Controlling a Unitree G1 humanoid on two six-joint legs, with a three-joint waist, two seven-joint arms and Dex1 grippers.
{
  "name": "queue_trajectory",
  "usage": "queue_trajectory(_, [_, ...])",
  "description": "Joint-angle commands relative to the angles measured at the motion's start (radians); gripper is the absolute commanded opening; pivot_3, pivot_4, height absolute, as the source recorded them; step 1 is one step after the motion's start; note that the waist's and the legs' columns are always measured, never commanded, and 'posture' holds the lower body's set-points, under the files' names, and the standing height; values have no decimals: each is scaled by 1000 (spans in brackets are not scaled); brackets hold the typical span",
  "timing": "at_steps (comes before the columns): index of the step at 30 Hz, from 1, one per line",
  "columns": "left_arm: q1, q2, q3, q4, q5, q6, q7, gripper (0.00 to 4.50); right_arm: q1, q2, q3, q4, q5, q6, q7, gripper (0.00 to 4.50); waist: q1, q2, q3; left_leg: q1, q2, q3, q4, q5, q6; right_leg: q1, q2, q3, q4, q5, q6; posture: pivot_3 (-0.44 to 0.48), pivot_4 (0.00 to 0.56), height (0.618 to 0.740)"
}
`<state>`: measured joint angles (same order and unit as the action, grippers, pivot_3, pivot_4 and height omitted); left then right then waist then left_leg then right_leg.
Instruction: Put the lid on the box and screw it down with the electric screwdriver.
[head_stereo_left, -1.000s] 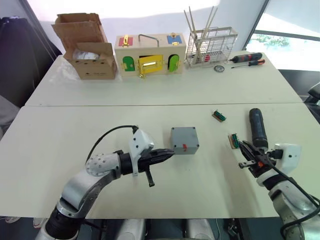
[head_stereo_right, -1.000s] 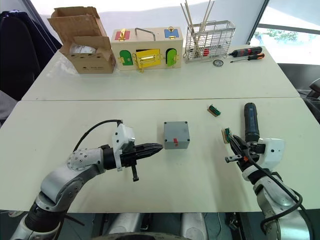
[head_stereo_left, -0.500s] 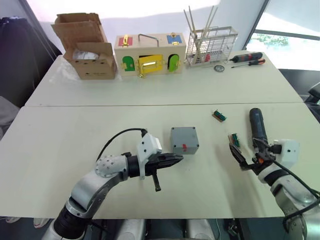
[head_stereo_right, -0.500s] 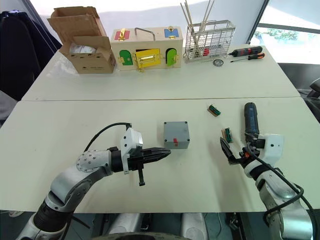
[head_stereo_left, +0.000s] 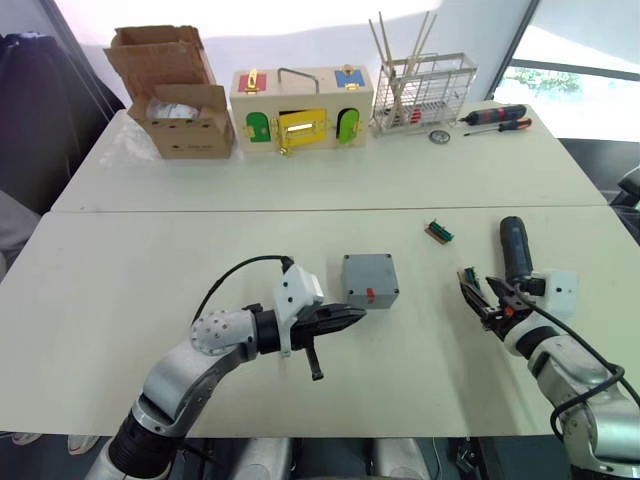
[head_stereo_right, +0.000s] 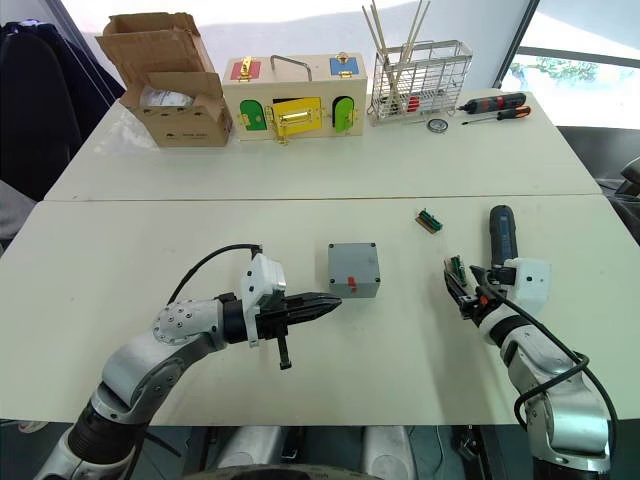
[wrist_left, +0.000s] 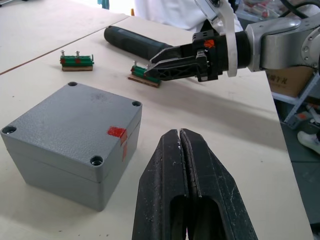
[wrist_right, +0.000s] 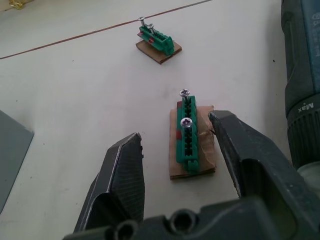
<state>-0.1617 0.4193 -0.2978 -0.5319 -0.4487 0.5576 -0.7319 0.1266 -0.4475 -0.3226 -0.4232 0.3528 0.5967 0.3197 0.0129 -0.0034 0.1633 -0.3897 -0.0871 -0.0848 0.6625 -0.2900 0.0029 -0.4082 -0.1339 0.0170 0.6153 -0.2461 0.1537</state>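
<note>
The grey box (head_stereo_left: 369, 281) stands mid-table with a red mark on its near side. The lid (wrist_left: 70, 120) sits on top of it, empty screw holes at its corners. My left gripper (head_stereo_left: 350, 318) is shut and empty, its tip (wrist_left: 179, 134) just short of the box's near corner. The black electric screwdriver (head_stereo_left: 515, 248) lies on the table at the right. Just left of it, my right gripper (wrist_right: 175, 131) is open low over the table, with a green screw holder (wrist_right: 187, 137) carrying two screws between its fingers, unclamped.
A second green screw holder (head_stereo_left: 437, 232) lies farther back. Along the far edge stand a cardboard box (head_stereo_left: 180, 105), a wooden box with coloured doors (head_stereo_left: 300, 108), a wire rack (head_stereo_left: 420, 90) and two hand screwdrivers (head_stereo_left: 495, 118).
My left gripper advanced to the box's corner, then stayed. My right gripper moved forward and now straddles the green screw holder. Box and electric screwdriver have not moved.
</note>
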Motion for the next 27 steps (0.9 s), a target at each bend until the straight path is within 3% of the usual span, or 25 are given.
queue_trajectory(1, [-5,-2,16,-44,-17,-3,9,0,-17,-8,-7,9,-13,-19,-3,2492,0,0,0,0,0,0,0,0,0,0,0,0,0,0,0,0,150,734])
queue_trajectory(7, [-8,0,17,-45,-22,4,13,0,-31,0,-1,27,-24,-25,-5,2492,0,0,0,0,0,0,0,0,0,0,0,0,0,0,0,0,150,734])
queue_trajectory(10, [-13,-1,18,-42,-26,6,18,0,-44,10,0,44,-29,-38,-12,1745,0,0,0,0,0,0,0,0,0,0,0,0,0,0,0,0,150,734])
queue_trajectory(13, [-12,-1,16,-39,-27,4,21,0,-52,14,4,56,-34,-47,-13,134,0,0,0,0,0,0,0,0,0,0,0,0,0,0,0,0,150,734])
queue_trajectory(27, [3,5,20,-14,-17,-26,11,0,-27,30,-19,5,-14,-74,-22,53,0,0,0,0,0,0,0,0,0,0,0,0,0,0,0,0,150,734])
